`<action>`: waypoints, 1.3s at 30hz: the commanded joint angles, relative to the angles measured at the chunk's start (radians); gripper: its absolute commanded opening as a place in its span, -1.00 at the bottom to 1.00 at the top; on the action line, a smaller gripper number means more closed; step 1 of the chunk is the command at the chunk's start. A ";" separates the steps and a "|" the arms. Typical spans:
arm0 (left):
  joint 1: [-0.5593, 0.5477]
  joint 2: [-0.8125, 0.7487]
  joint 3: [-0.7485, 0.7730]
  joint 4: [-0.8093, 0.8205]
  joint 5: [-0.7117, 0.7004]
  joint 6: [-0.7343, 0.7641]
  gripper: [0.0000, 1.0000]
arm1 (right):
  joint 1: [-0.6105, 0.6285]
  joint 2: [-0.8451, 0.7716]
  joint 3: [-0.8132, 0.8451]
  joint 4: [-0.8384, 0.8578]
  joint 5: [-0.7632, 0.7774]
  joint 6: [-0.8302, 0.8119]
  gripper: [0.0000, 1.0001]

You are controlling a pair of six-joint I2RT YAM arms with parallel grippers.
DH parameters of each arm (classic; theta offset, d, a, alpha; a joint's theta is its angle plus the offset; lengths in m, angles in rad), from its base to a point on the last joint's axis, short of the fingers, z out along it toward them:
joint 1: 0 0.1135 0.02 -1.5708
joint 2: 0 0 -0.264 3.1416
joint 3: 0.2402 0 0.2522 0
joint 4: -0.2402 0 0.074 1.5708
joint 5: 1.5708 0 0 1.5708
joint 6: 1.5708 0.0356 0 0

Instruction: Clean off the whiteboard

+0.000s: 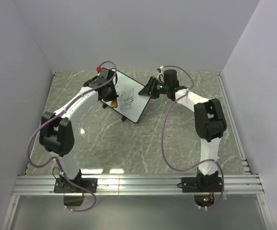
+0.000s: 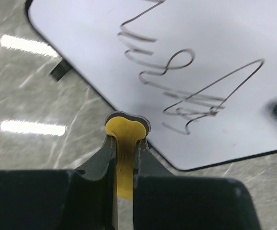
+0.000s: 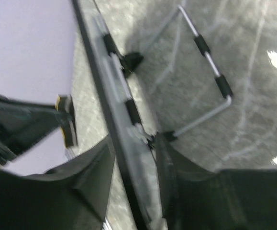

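Observation:
The whiteboard (image 1: 130, 98) stands tilted at the back middle of the table, with black scribbles (image 2: 176, 76) on its white face (image 2: 215, 43). My left gripper (image 1: 112, 99) is shut on a small yellow eraser (image 2: 124, 132), and the eraser's tip sits at the board's lower-left rim. My right gripper (image 1: 147, 89) is at the board's right edge. In the right wrist view its jaws (image 3: 133, 143) close around the board's black rim (image 3: 110, 91). The left gripper's fingers and the eraser (image 3: 59, 101) show there against the wall and the table.
A wire stand (image 3: 210, 72) with black sleeves props the board from behind. A small black foot (image 2: 59, 72) shows under the board's edge. The grey marble table (image 1: 143, 143) is enclosed by white walls, with a metal rail (image 1: 138, 183) along the near edge.

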 commanded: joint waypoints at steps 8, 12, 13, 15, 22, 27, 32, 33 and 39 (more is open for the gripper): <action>-0.054 0.182 0.247 0.041 0.084 0.009 -0.99 | 0.004 -0.103 -0.136 0.005 -0.001 -0.080 -0.69; -0.112 0.222 0.298 0.073 0.118 0.009 -0.99 | 0.005 -0.111 -0.155 -0.012 -0.007 -0.099 -0.88; -0.124 0.228 0.310 0.082 0.121 0.012 -0.99 | 0.005 -0.111 -0.155 -0.018 -0.010 -0.108 -0.91; -0.156 0.241 0.313 0.119 0.126 0.011 -0.99 | 0.005 -0.111 -0.155 -0.032 -0.016 -0.119 -1.00; -0.212 0.281 0.318 0.202 0.158 -0.006 -0.99 | 0.007 -0.103 -0.173 -0.064 -0.030 -0.137 -1.00; -0.175 0.307 0.306 0.256 0.118 0.002 -0.99 | 0.010 -0.117 -0.187 -0.087 -0.044 -0.146 -1.00; -0.117 0.349 0.301 0.322 0.113 -0.001 -0.99 | 0.015 -0.132 -0.191 -0.124 -0.061 -0.163 -1.00; -0.097 0.356 0.296 0.332 0.122 -0.016 -0.99 | 0.013 -0.134 -0.193 -0.129 -0.064 -0.163 -1.00; -0.067 0.368 0.260 0.420 0.145 -0.058 -0.99 | 0.015 -0.146 -0.219 -0.124 -0.075 -0.140 -1.00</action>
